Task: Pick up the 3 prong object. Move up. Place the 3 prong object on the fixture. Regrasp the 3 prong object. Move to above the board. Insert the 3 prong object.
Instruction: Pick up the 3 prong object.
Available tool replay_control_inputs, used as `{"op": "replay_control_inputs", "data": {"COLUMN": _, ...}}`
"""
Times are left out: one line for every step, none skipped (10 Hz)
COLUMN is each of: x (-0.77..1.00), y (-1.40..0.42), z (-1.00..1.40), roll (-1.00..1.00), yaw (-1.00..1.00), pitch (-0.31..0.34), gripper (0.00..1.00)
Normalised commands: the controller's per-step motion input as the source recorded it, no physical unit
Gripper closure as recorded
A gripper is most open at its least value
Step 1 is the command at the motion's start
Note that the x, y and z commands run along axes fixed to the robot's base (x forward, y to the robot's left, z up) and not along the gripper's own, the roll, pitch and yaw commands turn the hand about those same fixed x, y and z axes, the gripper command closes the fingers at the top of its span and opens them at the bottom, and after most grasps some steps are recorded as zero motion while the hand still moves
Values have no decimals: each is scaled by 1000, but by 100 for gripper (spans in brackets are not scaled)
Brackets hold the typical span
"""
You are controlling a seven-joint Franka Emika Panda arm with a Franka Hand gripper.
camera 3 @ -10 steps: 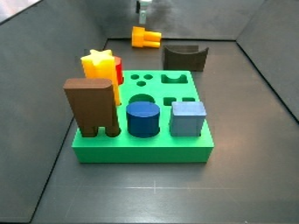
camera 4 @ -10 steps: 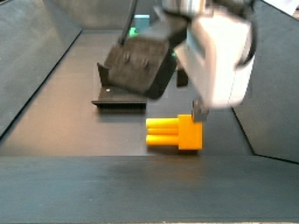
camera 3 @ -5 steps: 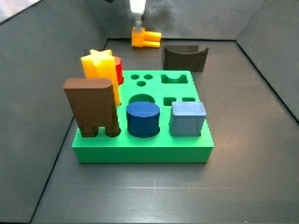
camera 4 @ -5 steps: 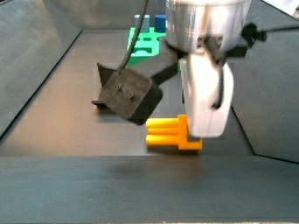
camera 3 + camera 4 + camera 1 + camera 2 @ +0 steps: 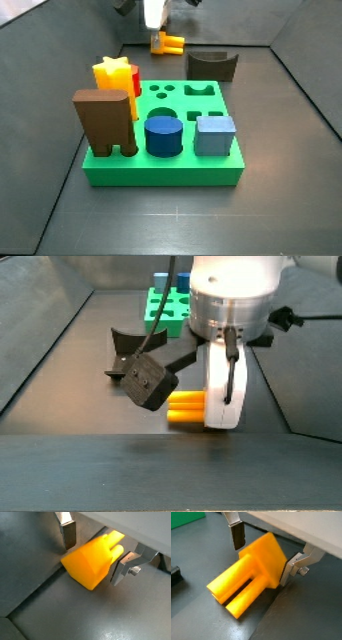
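3 prong object (image 5: pixel 250 573) on floor, open gripper (image 5: pixel 264 559) straddling it, fingers not touching

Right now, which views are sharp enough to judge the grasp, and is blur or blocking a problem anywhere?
Both wrist views are close and evenly lit: the orange block sits between the gripper fingers, with gaps showing. In a side view the arm fills part of the frame and hides the base of the block. In a side view the gripper is small and soft at the top edge, behind the green board.
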Motion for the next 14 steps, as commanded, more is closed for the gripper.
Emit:
{"op": "replay_control_inputs", "data": {"x": 0, "y": 0, "z": -354, "roll": -146, "yaw": -49, "pitch": -77, "gripper": 0}}
{"op": "replay_control_inputs", "data": {"x": 0, "y": 0, "z": -320, "roll": -124, "yaw": -20, "pitch": -66, "gripper": 0}}
{"op": "replay_control_inputs", "data": {"x": 0, "y": -46, "z": -280, "roll": -101, "yaw": 0, "pitch": -61, "gripper": 0}}
{"op": "replay_control_inputs", "data": {"x": 0, "y": -57, "z": -237, "roll": -81, "yaw": 0, "pitch": -50, "gripper": 0}}
{"op": "replay_control_inputs", "data": {"x": 0, "y": -51, "z": -174, "roll": -51, "yaw": 0, "pitch": -27, "gripper": 0}}
{"op": "replay_control_inputs", "data": {"x": 0, "y": -17, "z": -140, "roll": -63, "yaw": 0, "pitch": -54, "gripper": 0}}
{"op": "replay_control_inputs", "data": {"x": -111, "y": -14, "z": -154, "roll": -86, "yaw": 0, "pitch": -151, "gripper": 0}}
{"op": "replay_control_inputs", "data": {"x": -83, "y": 0, "z": -77, "roll": -63, "yaw": 20, "pitch": -121, "gripper": 0}}
{"op": "replay_control_inputs", "data": {"x": -117, "y": 0, "z": -89, "roll": -19, "yaw": 63, "pitch": -126, "gripper": 0}}
{"op": "replay_control_inputs", "data": {"x": 0, "y": 0, "z": -111, "roll": 0, "yaw": 189, "pitch": -23, "gripper": 0}}
{"op": "replay_control_inputs", "data": {"x": 0, "y": 0, "z": -100, "roll": 0, "yaw": 154, "pitch": -21, "gripper": 0}}
{"op": "replay_control_inputs", "data": {"x": -97, "y": 0, "z": -3, "roll": -43, "yaw": 60, "pitch": -83, "gripper": 0}}
{"op": "replay_control_inputs", "data": {"x": 0, "y": 51, "z": 0, "roll": 0, "yaw": 0, "pitch": 0, "gripper": 0}}
{"op": "replay_control_inputs", "data": {"x": 0, "y": 0, "z": 0, "roll": 0, "yaw": 0, "pitch": 0, "gripper": 100}}
